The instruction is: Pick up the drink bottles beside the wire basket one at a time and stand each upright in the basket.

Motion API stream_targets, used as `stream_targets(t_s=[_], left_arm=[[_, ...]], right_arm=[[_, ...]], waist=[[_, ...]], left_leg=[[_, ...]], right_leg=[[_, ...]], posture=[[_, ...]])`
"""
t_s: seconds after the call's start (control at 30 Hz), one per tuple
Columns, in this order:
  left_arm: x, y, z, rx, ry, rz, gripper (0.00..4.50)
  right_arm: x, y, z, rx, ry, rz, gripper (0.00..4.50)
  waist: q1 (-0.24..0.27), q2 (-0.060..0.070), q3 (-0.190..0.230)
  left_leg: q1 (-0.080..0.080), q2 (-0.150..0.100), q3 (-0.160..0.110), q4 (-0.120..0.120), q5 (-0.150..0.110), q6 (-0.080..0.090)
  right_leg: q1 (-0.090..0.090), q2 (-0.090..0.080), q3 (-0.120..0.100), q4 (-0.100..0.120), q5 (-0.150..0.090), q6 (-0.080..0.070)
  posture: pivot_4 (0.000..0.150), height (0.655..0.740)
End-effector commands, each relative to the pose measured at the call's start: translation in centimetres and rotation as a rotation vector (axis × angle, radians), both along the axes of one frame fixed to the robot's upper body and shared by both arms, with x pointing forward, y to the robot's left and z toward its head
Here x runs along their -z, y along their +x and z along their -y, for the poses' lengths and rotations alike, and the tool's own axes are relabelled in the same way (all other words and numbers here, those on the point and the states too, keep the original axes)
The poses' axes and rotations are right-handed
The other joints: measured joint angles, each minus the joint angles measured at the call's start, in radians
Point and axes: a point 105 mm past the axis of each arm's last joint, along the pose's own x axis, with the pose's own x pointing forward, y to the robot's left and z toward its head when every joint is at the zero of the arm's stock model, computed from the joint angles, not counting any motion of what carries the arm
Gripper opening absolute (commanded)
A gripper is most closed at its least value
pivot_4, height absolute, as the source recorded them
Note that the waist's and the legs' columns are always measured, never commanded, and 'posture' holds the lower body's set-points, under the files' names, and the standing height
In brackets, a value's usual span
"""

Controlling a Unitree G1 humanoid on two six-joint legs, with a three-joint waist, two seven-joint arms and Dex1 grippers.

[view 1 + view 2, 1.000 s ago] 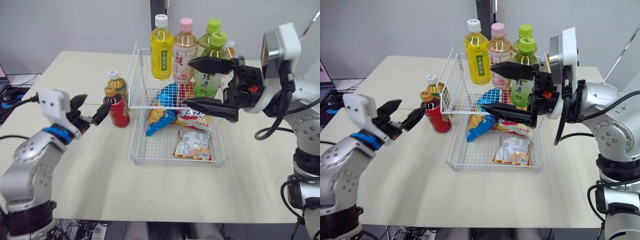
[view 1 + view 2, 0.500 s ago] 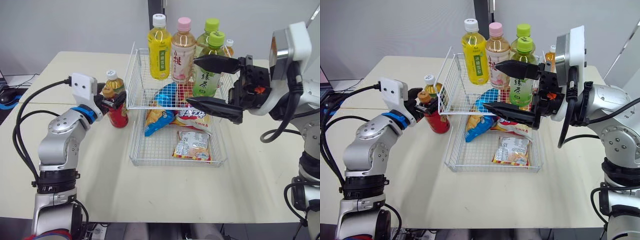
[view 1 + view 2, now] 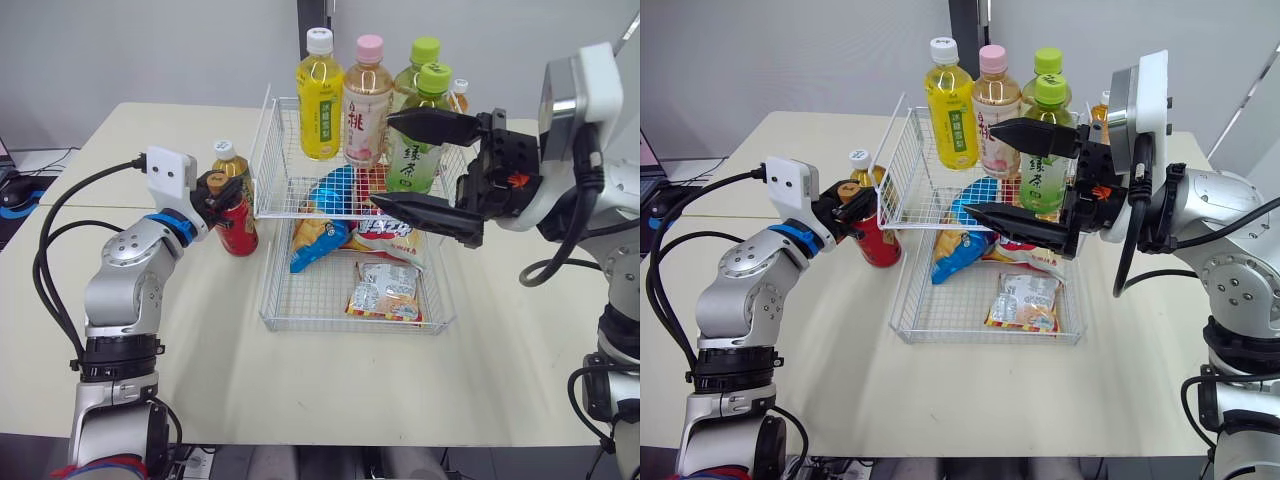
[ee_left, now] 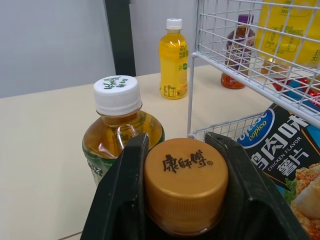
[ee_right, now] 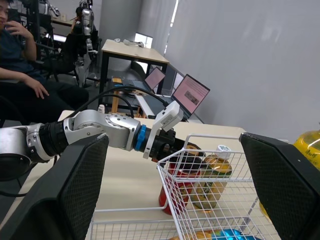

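Note:
A red-labelled bottle [image 3: 238,222] with a brown cap [image 4: 185,182] stands on the table just left of the white wire basket [image 3: 265,315]. My left gripper [image 3: 222,190] is shut on it, one black finger pressed to each side of the cap. A tea bottle with a white cap [image 3: 231,164] stands right behind it, touching or nearly so. My right gripper [image 3: 381,160] hangs wide open over the basket's right half, holding nothing. Yellow [image 3: 321,95], pink [image 3: 366,100] and two green [image 3: 420,135] bottles stand upright at the basket's far end.
Snack packets [image 3: 385,290] lie on the basket's floor. A small orange bottle [image 3: 460,94] stands behind the basket at the right. The basket's tall left wall [image 4: 240,65] rises close beside the held bottle. A seated person [image 5: 20,60] is far off in the room.
My left arm swung in from the left to the red-labelled bottle, and its fingers have closed onto the brown cap. The right arm has hardly moved.

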Motion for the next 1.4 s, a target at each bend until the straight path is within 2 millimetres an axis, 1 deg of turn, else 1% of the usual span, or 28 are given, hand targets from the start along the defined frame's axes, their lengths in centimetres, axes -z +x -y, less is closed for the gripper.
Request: stream_targets(t_s=[0.03, 0.1, 0.23, 0.3, 0.33, 0.4, 0.5, 0.57, 0.67, 0.73, 0.83, 0.9, 1.0, 1.1, 1.23, 1.33, 1.4], left_arm=[[-1.2, -0.8, -1.3, -0.033, -0.012, 0.052, 1.37], [-2.7, -1.6, -1.8, -0.005, -0.028, 0.087, 1.37], [-7.8, -4.1, -1.7, 0.155, -0.029, 0.156, 1.37], [-9.2, -4.8, -2.0, 0.189, -0.022, 0.160, 1.37], [-10.5, -5.4, -2.2, 0.226, -0.017, 0.165, 1.37], [-12.3, -6.4, -2.4, 0.280, -0.009, 0.170, 1.37], [-16.8, -8.5, -1.5, 0.410, 0.006, 0.201, 1.37], [-18.8, -9.4, -0.9, 0.472, 0.011, 0.219, 1.37], [-21.9, -10.5, 1.0, 0.599, -0.035, 0.265, 1.37], [-23.1, -11.0, 2.2, 0.670, -0.041, 0.283, 1.37], [-23.6, -10.8, 4.2, 0.745, -0.024, 0.285, 1.37], [-22.8, -10.1, 5.9, 0.791, 0.025, 0.268, 1.37], [-21.4, -8.6, 8.1, 0.835, 0.034, 0.253, 1.37], [-20.1, -7.2, 10.3, 0.862, 0.064, 0.255, 1.37], [-18.4, -5.5, 13.2, 0.878, 0.109, 0.260, 1.37], [-17.1, -4.2, 14.2, 0.868, 0.156, 0.254, 1.37], [-16.9, -3.9, 14.5, 0.882, 0.144, 0.245, 1.37]], right_arm=[[-0.6, -0.6, 0.2, 0.004, 0.007, 0.046, 4.50], [-0.7, -0.5, 0.2, 0.005, 0.009, 0.045, 4.50], [-1.3, -0.2, 0.4, 0.010, 0.038, 0.053, 4.50], [-1.5, -0.1, 0.4, 0.011, 0.047, 0.053, 4.50], [-1.6, 0.0, 0.4, 0.009, 0.052, 0.049, 4.50], [-1.7, 0.1, 0.5, 0.006, 0.059, 0.043, 4.50], [-1.7, 0.3, 0.6, 0.019, 0.059, 0.045, 4.50], [-1.8, 0.5, 0.7, 0.035, 0.060, 0.049, 4.50], [-1.9, 0.8, 0.8, 0.054, 0.072, 0.044, 4.50], [-1.9, 1.0, 0.9, 0.069, 0.076, 0.047, 4.50], [-2.0, 1.1, 1.1, 0.097, 0.076, 0.059, 4.50], [-2.0, 1.2, 1.3, 0.117, 0.075, 0.068, 4.50], [-1.9, 1.0, 1.4, 0.145, 0.073, 0.076, 4.50], [-1.9, 0.8, 1.7, 0.173, 0.075, 0.086, 4.50], [-2.0, 0.7, 2.2, 0.213, 0.082, 0.091, 4.50], [-1.9, 0.5, 2.4, 0.233, 0.083, 0.093, 4.50], [-1.9, 0.3, 2.5, 0.244, 0.085, 0.095, 4.50]], waist=[[-0.003, 0.000, 0.000], [-0.005, 0.000, 0.000], [-0.007, -0.002, 0.001], [-0.004, -0.002, 0.002], [-0.002, -0.002, 0.002], [-0.001, -0.002, 0.002], [0.002, -0.002, 0.002], [0.003, -0.002, 0.002], [0.003, -0.002, 0.002], [0.003, -0.002, 0.002], [0.001, -0.002, 0.002], [0.000, -0.002, 0.002], [0.002, -0.001, 0.002], [0.002, -0.001, 0.002], [0.001, -0.001, 0.002], [-0.001, -0.001, 0.002], [-0.004, -0.001, 0.003]], left_leg=[[0.000, 0.000, 0.000, 0.000, 0.000, 0.000], [0.000, 0.000, 0.000, 0.000, 0.000, 0.000], [-0.001, 0.001, -0.001, -0.001, 0.000, 0.000], [-0.002, 0.001, -0.001, -0.001, 0.000, 0.000], [-0.002, 0.001, -0.001, -0.001, 0.000, 0.000], [-0.002, 0.000, -0.001, 0.000, 0.000, 0.000], [-0.003, 0.000, -0.002, 0.000, 0.000, 0.000], [-0.004, 0.000, -0.003, 0.000, 0.000, 0.000], [-0.003, -0.001, -0.002, 0.000, 0.000, 0.000], [-0.003, 0.000, -0.002, 0.000, 0.000, 0.000], [-0.003, 0.000, -0.002, 0.000, 0.000, 0.000], [-0.003, 0.000, -0.002, 0.000, 0.000, 0.000], [-0.003, 0.000, -0.002, 0.000, 0.000, 0.000], [-0.003, 0.000, -0.001, 0.000, 0.000, 0.000], [-0.004, -0.001, -0.001, 0.000, 0.000, 0.000], [-0.004, -0.001, 0.000, 0.000, 0.000, 0.000], [-0.004, -0.001, 0.000, 0.000, 0.000, 0.000]], right_leg=[[0.000, 0.000, 0.000, 0.000, 0.000, 0.000], [0.000, 0.000, 0.000, 0.000, 0.000, 0.000], [-0.002, 0.001, -0.001, 0.000, 0.000, 0.000], [-0.002, 0.001, -0.001, 0.000, 0.000, 0.000], [-0.002, 0.000, -0.001, 0.000, 0.000, 0.000], [-0.002, 0.000, -0.002, -0.001, 0.000, 0.000], [-0.002, 0.000, -0.003, -0.002, 0.000, 0.001], [-0.002, 0.000, -0.004, -0.002, -0.001, 0.002], [-0.002, 0.000, -0.003, -0.002, -0.002, 0.004], [-0.002, 0.000, -0.003, -0.001, -0.002, 0.004], [-0.002, 0.000, -0.003, -0.001, -0.002, 0.004], [-0.002, 0.000, -0.003, 0.000, -0.002, 0.004], [-0.002, 0.000, -0.003, 0.000, -0.002, 0.003], [-0.002, 0.000, -0.002, 0.000, 0.000, 0.000], [-0.003, 0.000, -0.001, 0.000, 0.000, 0.000], [-0.003, 0.000, -0.001, -0.001, 0.000, 0.000], [-0.003, 0.001, 0.000, 0.000, 0.000, 0.000]], posture=[[0.150, 0.7400], [0.150, 0.7400], [0.150, 0.7400], [0.150, 0.7400], [0.150, 0.7400], [0.150, 0.7400], [0.150, 0.7400], [0.150, 0.7400], [0.150, 0.7400], [0.150, 0.7400], [0.150, 0.7400], [0.150, 0.7400], [0.150, 0.7400], [0.150, 0.7400], [0.150, 0.7400], [0.150, 0.7400], [0.150, 0.7400]])
